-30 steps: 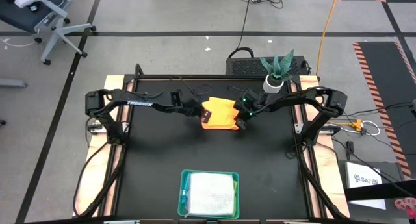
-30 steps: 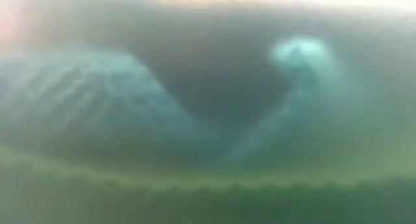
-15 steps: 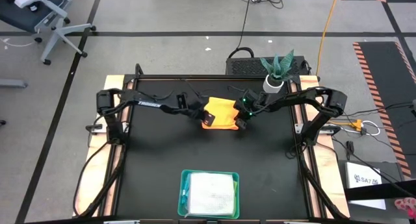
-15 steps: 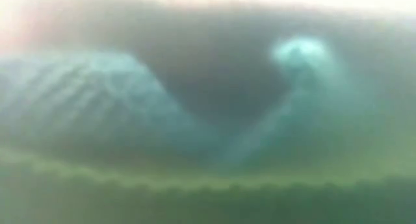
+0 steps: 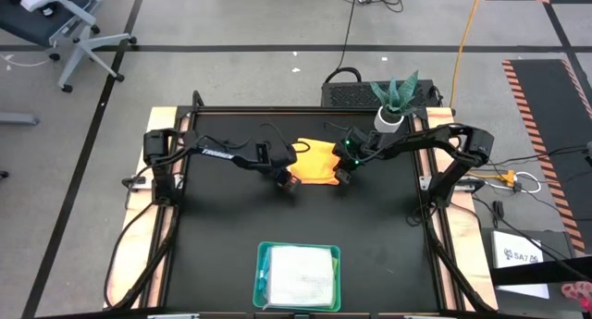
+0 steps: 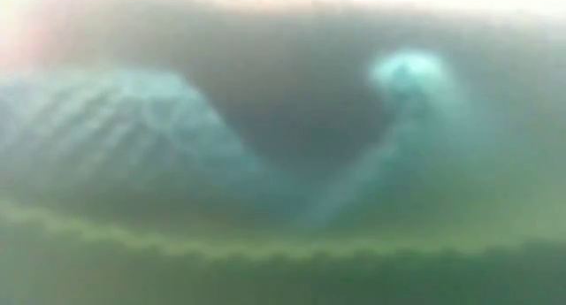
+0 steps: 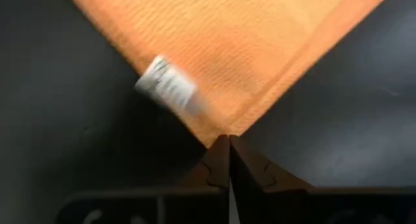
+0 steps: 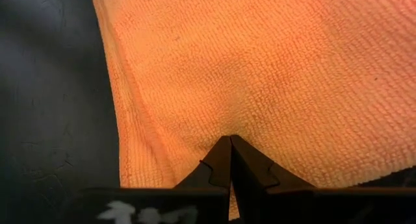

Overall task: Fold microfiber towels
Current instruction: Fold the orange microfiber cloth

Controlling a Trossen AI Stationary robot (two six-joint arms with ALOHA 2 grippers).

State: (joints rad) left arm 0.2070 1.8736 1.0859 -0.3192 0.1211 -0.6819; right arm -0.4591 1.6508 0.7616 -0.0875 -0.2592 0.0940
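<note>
Orange towel (image 5: 316, 162) stretched between left fingers (image 7: 227, 160) and right fingers (image 8: 229, 160), both pinched onto its edges

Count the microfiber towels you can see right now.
2: an orange microfiber towel mid-table, pinched by the left gripper and right gripper; a pale towel atop the teal tray. Others may lie hidden underneath.

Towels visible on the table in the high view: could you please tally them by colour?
Orange towel, pinched between the left gripper and the right gripper: 1
Pale grey-white towel, on top in the teal tray: 1
Total: 2
</note>
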